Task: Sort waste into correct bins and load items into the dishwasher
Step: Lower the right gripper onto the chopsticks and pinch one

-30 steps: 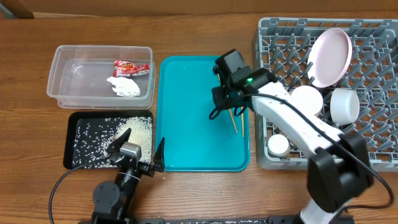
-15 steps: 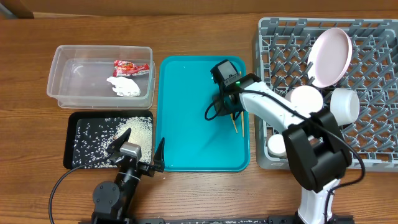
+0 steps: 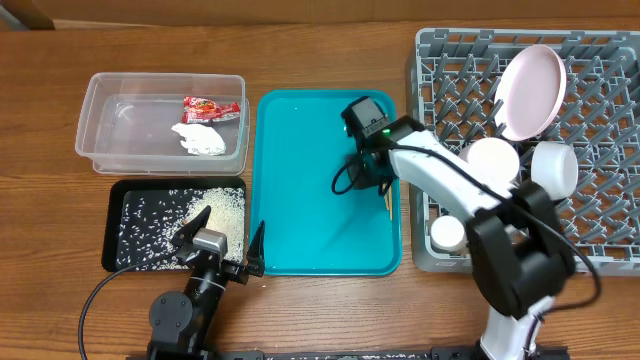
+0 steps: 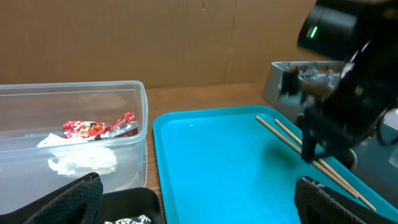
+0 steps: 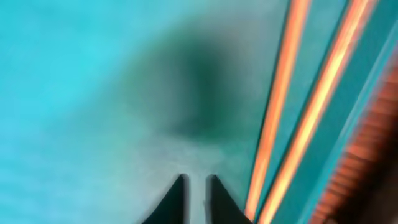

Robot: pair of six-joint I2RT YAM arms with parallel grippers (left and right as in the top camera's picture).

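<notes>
Overhead, at the far left, the clear tub (image 3: 98, 160) holds the red wrapper (image 3: 210, 106) with the crumpled tissue (image 3: 200, 138) just below it. In front of the tub, the black tray (image 3: 114, 228) carries the rice (image 3: 218, 212), heaped toward its right side. The left gripper (image 3: 225, 240) sits at the tray's near right corner with its jaws spread wide and nothing between them — its own camera looks out over the tub and the teal tray (image 3: 300, 190).

Two chopsticks (image 3: 386, 200) lie side by side on the teal tray close to its right rim, showing as thin diagonal lines (image 4: 289, 138) in the left wrist view. The right gripper (image 3: 362, 182) is low over the tray, just left of the chopsticks. In the blurred right wrist view its fingertips (image 5: 177, 196) are drawn almost together with only a thin slit between — nothing is held, and both sticks run past on the right.

Furthest right, the grey dish rack (image 3: 600, 250) holds an upright pink plate (image 3: 532, 90), two white bowls (image 3: 493, 160) and a small cup (image 3: 447, 233).
</notes>
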